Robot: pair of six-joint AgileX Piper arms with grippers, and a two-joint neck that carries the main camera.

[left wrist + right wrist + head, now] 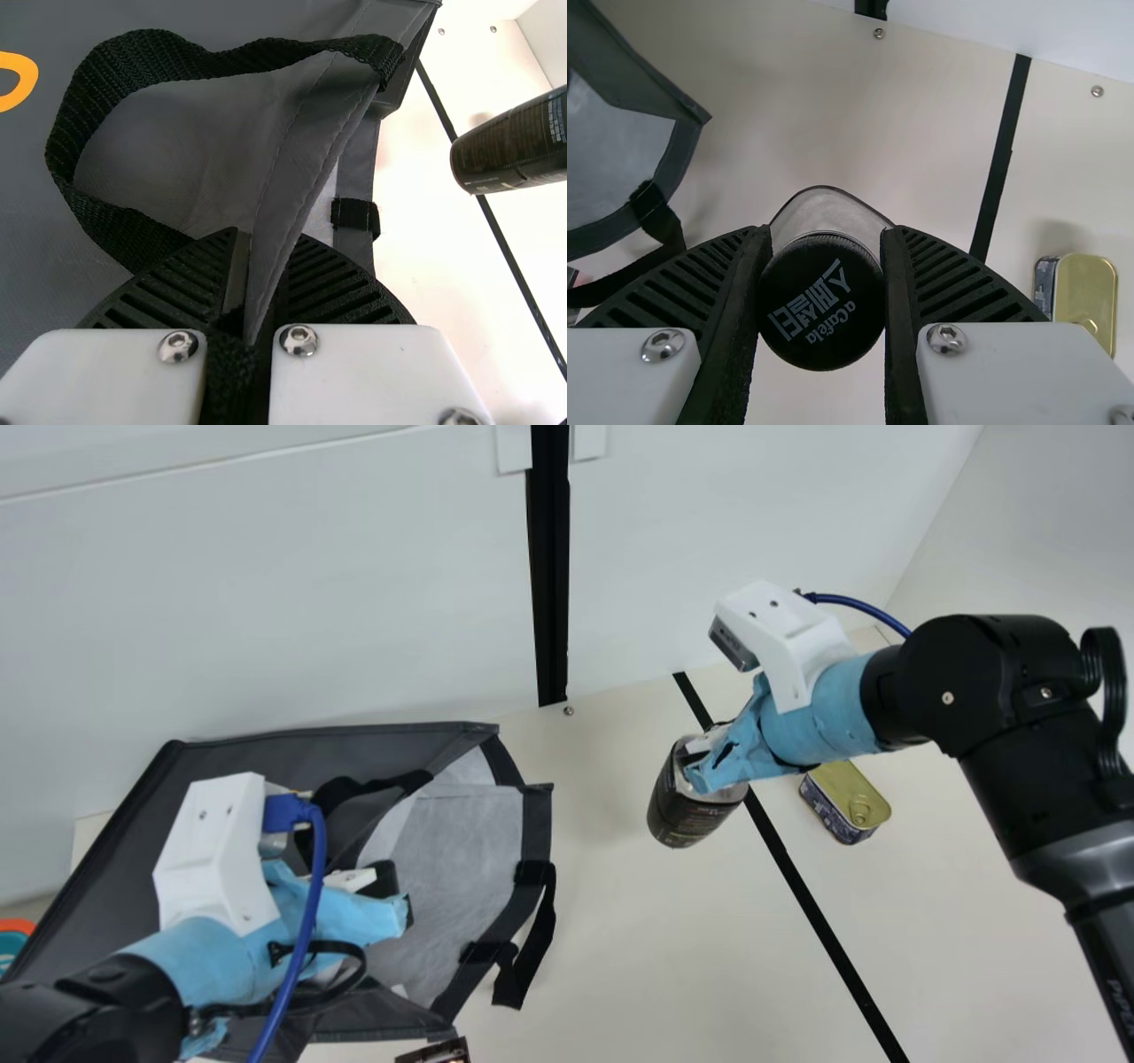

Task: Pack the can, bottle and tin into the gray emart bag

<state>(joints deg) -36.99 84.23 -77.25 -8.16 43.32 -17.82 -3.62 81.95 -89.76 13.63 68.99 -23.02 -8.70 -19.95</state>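
Packing the bottle (682,815) looks to be the step in hand. The right gripper (826,235) has its ribbed fingers parted by the bottle's width, clasping it near its black cap; the bottle appears lifted above the cream table (620,957), between the bag and the tin. The left gripper (266,243) is closed on a fold of the gray bag (536,824), at its edge, seemingly to hold the mouth open. The tin (846,797) sits on the table beyond the black line, under the right arm. A dark printed item (434,1052) is cut off at the main view's bottom edge; whether it is the can, I cannot tell. The next move calls for carrying the bottle over the opening and lowering it in while the left grip keeps the fabric apart; a sagging edge could catch its base.
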